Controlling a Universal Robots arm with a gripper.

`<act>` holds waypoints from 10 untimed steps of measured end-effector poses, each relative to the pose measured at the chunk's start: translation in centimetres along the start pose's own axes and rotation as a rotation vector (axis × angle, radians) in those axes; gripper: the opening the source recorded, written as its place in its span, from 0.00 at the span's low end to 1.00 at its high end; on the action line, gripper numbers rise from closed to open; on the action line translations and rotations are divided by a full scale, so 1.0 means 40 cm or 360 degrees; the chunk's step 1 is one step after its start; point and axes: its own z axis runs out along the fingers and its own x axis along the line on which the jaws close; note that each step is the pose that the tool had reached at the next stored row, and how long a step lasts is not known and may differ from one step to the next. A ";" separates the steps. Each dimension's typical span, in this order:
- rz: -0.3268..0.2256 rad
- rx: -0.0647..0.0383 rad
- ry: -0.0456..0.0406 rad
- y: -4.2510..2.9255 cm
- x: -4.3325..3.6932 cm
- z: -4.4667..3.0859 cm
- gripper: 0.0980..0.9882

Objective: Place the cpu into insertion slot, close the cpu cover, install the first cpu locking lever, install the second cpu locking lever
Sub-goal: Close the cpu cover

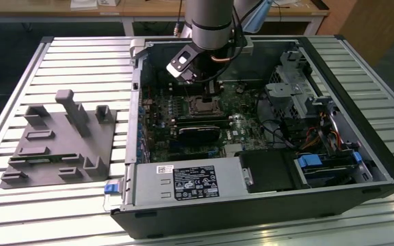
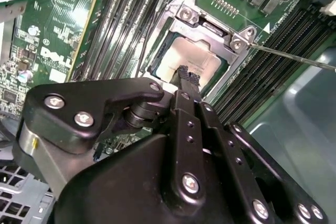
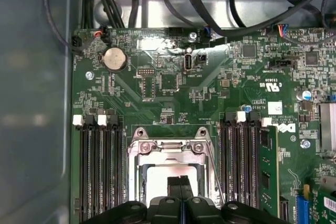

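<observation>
Slatted table (image 1: 67, 56) bears an open computer case (image 1: 252, 220). Inside, we find the cpu (image 2: 191, 56) framed by the cpu cover (image 3: 168, 156), memory slots (image 3: 100, 171) close beside; gripper (image 2: 188, 74) fingers clenched together just above.

The cpu (image 2: 185, 53), a small flat square chip with a pale silvery-beige top, lay flat in the insertion slot (image 1: 202, 106), its top showing in both wrist views (image 3: 155, 179). The slot was a square socket with a silvery metal rim, set on the green motherboard (image 3: 157, 87) between banks of long narrow black slots. The cpu cover (image 3: 170, 158), a thin silvery frame plate, lay down over the chip and framed it through its square window. One locking lever (image 2: 294, 57), a thin metal rod, angled away from the socket's corner across the black slots.
</observation>
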 end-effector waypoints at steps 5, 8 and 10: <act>0.0013 0.0000 -0.0001 -0.004 0.000 0.000 0.01; 0.0004 0.0000 0.0000 -0.005 0.000 0.000 0.01; -0.0024 0.0000 0.0001 -0.005 0.000 0.000 0.01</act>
